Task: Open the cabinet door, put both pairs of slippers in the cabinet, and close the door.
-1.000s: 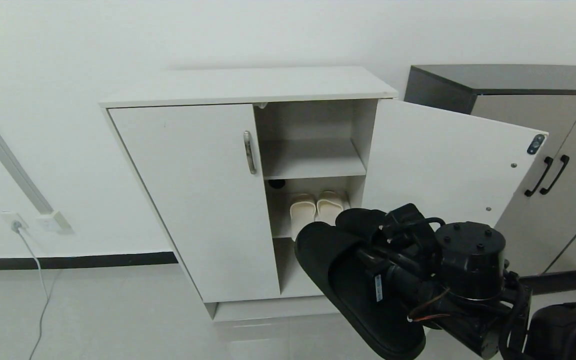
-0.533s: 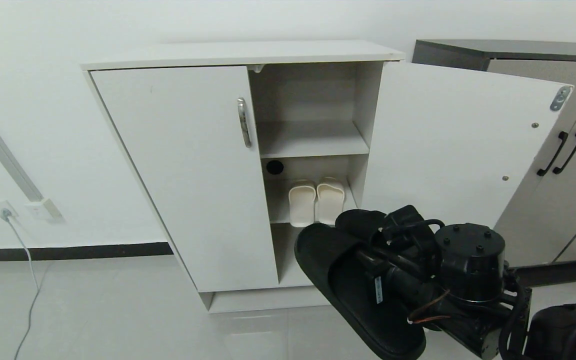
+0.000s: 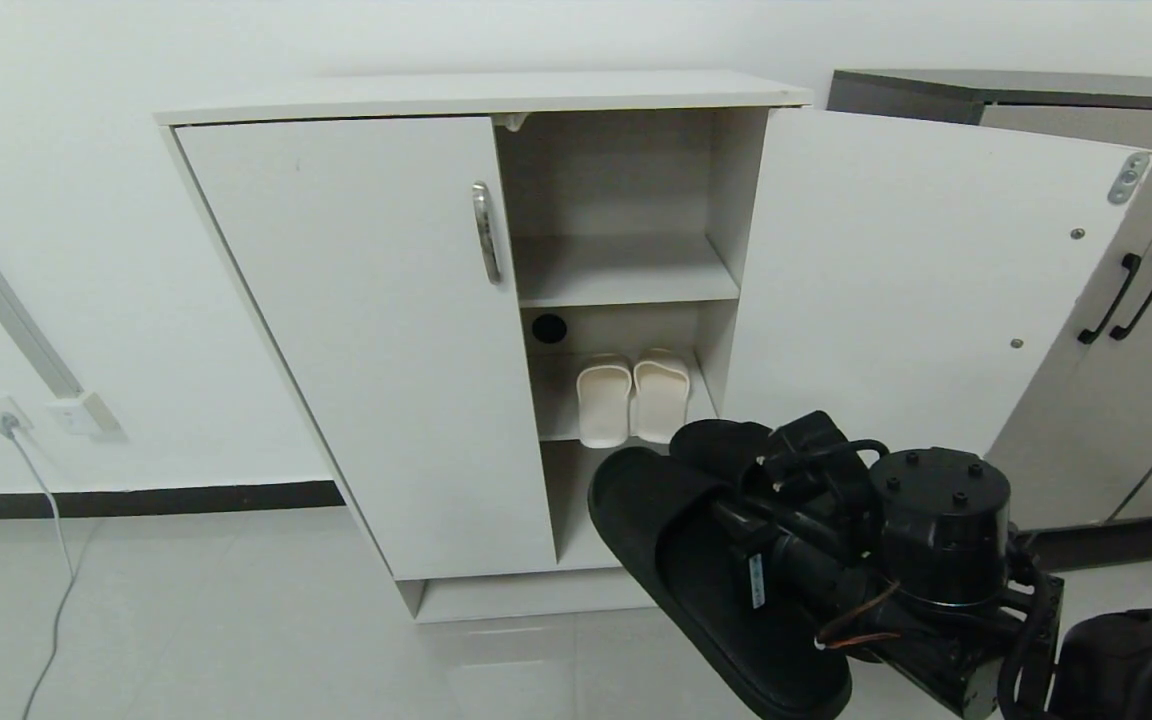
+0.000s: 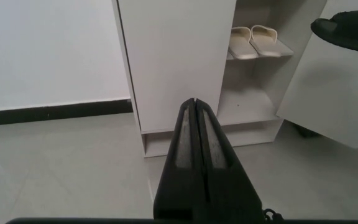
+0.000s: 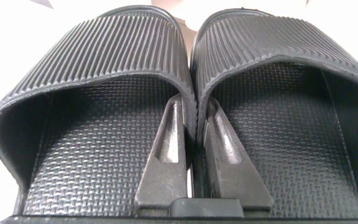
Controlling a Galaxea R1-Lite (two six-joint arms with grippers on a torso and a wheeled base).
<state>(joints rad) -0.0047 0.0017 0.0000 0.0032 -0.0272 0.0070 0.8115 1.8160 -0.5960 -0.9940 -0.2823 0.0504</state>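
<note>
A white cabinet stands against the wall with its right door swung open and its left door shut. A pair of white slippers lies on the middle shelf, the white slippers side by side. My right gripper is shut on the pair of black slippers, one finger inside each shoe, pinching their inner walls together. It holds them in front of the open compartment, below the white pair. My left gripper is shut on nothing, well above the floor before the cabinet.
A grey cabinet with black handles stands right of the open door. A wall socket with a cable sits at the left. The top shelf and bottom shelf hold nothing.
The head camera has shifted, so the cabinet sits higher and larger in the picture. The right arm with the black slippers keeps its place in the view.
</note>
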